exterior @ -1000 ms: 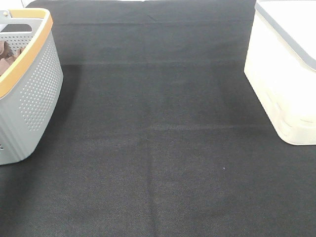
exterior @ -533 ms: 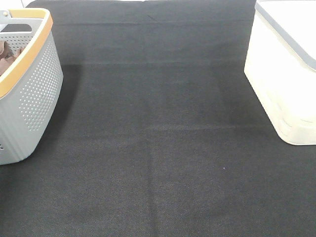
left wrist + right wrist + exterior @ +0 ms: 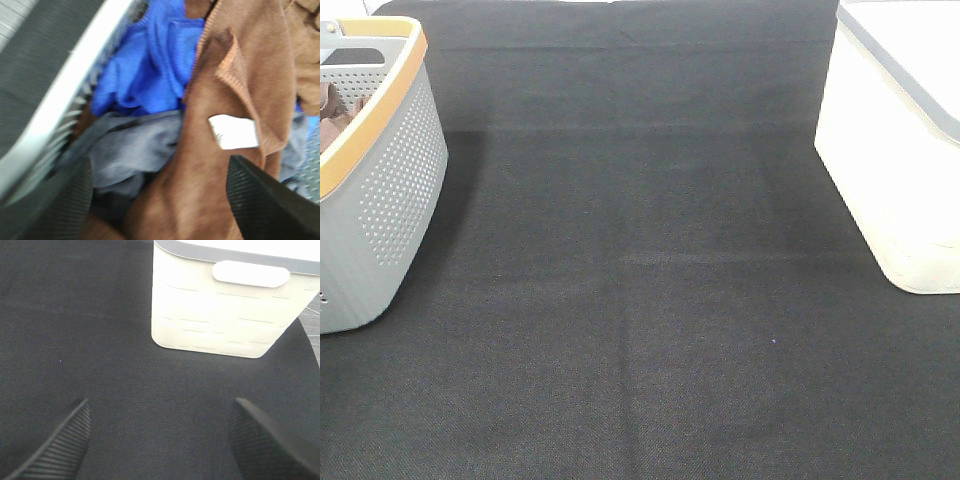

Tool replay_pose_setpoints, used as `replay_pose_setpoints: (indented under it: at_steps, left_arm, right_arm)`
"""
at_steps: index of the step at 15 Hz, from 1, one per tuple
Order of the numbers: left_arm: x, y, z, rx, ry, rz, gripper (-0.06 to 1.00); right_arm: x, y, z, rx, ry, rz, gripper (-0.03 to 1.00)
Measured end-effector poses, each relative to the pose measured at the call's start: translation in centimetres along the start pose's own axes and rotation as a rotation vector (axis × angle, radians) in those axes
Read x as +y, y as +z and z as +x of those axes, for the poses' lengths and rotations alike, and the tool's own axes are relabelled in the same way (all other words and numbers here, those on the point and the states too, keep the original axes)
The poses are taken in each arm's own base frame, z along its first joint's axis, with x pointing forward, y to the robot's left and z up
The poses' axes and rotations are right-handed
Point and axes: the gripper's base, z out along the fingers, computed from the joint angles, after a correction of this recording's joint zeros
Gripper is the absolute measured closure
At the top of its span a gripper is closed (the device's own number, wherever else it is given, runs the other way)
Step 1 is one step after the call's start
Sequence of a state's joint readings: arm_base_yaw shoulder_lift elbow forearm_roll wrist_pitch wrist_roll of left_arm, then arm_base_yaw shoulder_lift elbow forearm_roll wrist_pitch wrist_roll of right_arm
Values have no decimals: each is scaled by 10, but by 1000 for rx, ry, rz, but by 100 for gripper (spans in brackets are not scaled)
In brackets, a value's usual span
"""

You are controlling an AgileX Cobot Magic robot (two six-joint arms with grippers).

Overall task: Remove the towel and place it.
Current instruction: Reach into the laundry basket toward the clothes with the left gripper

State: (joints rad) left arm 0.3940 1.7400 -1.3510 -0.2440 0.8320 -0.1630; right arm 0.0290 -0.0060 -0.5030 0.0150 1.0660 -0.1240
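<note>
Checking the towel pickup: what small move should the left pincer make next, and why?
Probably lower the left pincer slightly and close on the brown towel: it is open, with the towel lying between its fingers, over the grey cloth.

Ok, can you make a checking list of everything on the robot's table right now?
Surface: black fabric mat.
Job's things: brown towel with white tag, lying in the grey basket.
Clutter: blue cloth, grey cloth and a second brown cloth in the basket; white lidded bin.
End effectors: left end effector open over the towel; right end effector open over the mat.
Cables: nothing seen.
Surroundings: nothing seen.
</note>
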Motion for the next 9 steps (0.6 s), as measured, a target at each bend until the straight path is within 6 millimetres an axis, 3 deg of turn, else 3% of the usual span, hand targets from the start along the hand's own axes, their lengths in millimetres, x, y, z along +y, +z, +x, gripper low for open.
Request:
replay_pose_setpoints:
  at_steps: [2,6,9]
  left_arm:
    - [-3,5,-5,4,-16,26,23]
    - [-22,20,-35,-13,-111,164,23]
    - [-24,38,-39,41,-154,202,23]
  right_arm:
    - [0,0,0,0,0,0,24]
    - [0,0,0,0,0,0,24]
    - [0,0,0,0,0,0,24]
